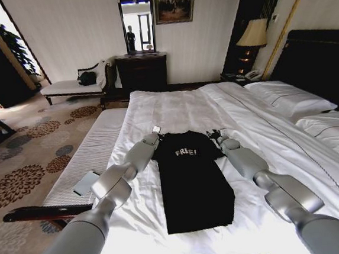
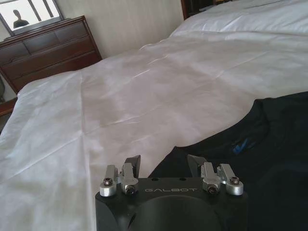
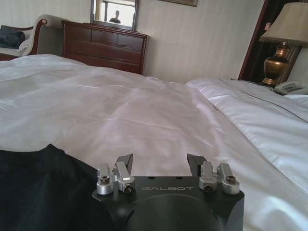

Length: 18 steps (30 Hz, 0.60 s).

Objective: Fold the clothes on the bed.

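Note:
The clothes, one black T-shirt (image 1: 192,181) with white "FRIE!" lettering, lie flat on the white bed (image 1: 174,109), with the sides tucked in to a narrow strip and the collar at the far end. My left gripper (image 1: 155,132) hovers open at the shirt's left shoulder. In the left wrist view the left gripper (image 2: 163,163) has its fingers apart over the edge of the black fabric (image 2: 260,154), holding nothing. By the right shoulder my right gripper (image 1: 213,135) is open too. The right wrist view shows the right gripper (image 3: 159,162) over bare duvet, with the shirt (image 3: 38,187) beside it.
White pillows (image 1: 292,99) and a dark headboard (image 1: 321,60) lie to the right. A pale cushioned bench (image 1: 83,161) runs along the bed's left side. Farther off stand a dark dresser (image 1: 142,71), a lamp (image 1: 252,35) and a chaise (image 1: 71,86) with a dark bag (image 1: 86,78).

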Tool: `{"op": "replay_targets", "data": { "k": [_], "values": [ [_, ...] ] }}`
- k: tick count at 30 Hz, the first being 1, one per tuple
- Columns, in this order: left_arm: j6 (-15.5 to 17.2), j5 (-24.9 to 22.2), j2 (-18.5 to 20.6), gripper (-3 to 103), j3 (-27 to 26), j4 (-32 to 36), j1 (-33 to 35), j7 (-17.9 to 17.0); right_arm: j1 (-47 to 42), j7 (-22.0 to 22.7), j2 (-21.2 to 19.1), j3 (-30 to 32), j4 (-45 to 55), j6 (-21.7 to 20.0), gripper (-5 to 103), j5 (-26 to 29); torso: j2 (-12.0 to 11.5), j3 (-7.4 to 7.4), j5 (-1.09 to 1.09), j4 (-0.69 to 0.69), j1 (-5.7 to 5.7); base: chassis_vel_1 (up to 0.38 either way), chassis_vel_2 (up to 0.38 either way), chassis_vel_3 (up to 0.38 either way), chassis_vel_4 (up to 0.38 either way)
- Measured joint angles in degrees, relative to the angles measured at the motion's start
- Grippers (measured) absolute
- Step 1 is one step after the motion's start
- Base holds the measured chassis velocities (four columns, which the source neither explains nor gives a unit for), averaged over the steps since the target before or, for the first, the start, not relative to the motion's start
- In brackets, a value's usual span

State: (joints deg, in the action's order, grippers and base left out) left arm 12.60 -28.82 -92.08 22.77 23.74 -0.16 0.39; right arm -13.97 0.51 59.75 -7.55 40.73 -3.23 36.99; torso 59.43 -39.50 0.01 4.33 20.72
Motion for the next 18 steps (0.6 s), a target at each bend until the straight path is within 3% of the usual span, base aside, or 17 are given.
{"op": "replay_targets", "data": {
  "k": [3,5,7,8,10,11,13,16,18],
  "values": [
    [1.6,-2.6,3.3,72,0.0,8.7,2.0,0.0,-3.1,2.1,-5.0,1.4,8.7,-3.0,79,6.5,0.0,0.01,0.00,0.06,0.00,0.000,0.000,0.000,0.000],
    [2.0,-3.7,4.8,72,0.0,12.4,2.9,0.0,-4.6,2.6,-6.4,2.3,11.7,-3.7,79,8.2,0.0,0.00,-0.01,0.02,0.00,0.000,0.000,0.000,0.000],
    [2.7,-5.8,8.9,83,0.2,21.1,5.4,0.0,-8.5,3.7,-9.2,4.8,17.9,-5.1,89,11.1,0.0,0.00,0.01,0.00,0.00,0.000,0.000,0.000,0.000],
    [3.2,-7.9,12.8,88,0.3,28.2,7.5,0.0,-12.0,4.4,-11.2,7.3,23.1,-6.0,94,12.8,0.0,0.00,0.00,0.03,0.00,0.000,0.000,0.000,0.000],
    [3.7,-9.0,14.7,93,0.3,31.0,8.4,-0.1,-13.4,4.7,-12.1,8.3,25.2,-6.4,98,13.5,0.0,0.01,0.00,0.03,0.00,0.000,0.000,0.000,0.000],
    [4.3,-11.3,18.6,98,0.2,36.9,10.4,0.1,-16.6,5.1,-14.2,11.0,30.1,-6.9,99,14.5,0.0,0.01,-0.03,-0.02,-0.01,0.000,0.000,0.000,0.000],
    [4.7,-14.2,25.2,99,-0.7,45.9,14.3,-0.1,-21.8,5.6,-17.3,14.7,36.4,-7.1,100,15.2,0.0,0.02,-0.02,-0.04,-0.01,0.000,0.000,0.000,0.000],
    [4.6,-15.2,28.4,100,-1.7,51.1,17.2,-0.1,-25.6,5.8,-18.8,17.3,39.8,-7.0,100,15.2,0.0,0.02,-0.03,-0.05,-0.01,0.000,0.000,0.000,0.000],
    [2.7,-15.8,33.6,100,-4.8,60.0,24.2,-0.1,-34.3,6.1,-20.4,23.3,45.2,-6.5,100,13.5,0.0,0.02,-0.03,0.01,-0.01,0.000,0.000,0.000,0.000]
  ]
}}
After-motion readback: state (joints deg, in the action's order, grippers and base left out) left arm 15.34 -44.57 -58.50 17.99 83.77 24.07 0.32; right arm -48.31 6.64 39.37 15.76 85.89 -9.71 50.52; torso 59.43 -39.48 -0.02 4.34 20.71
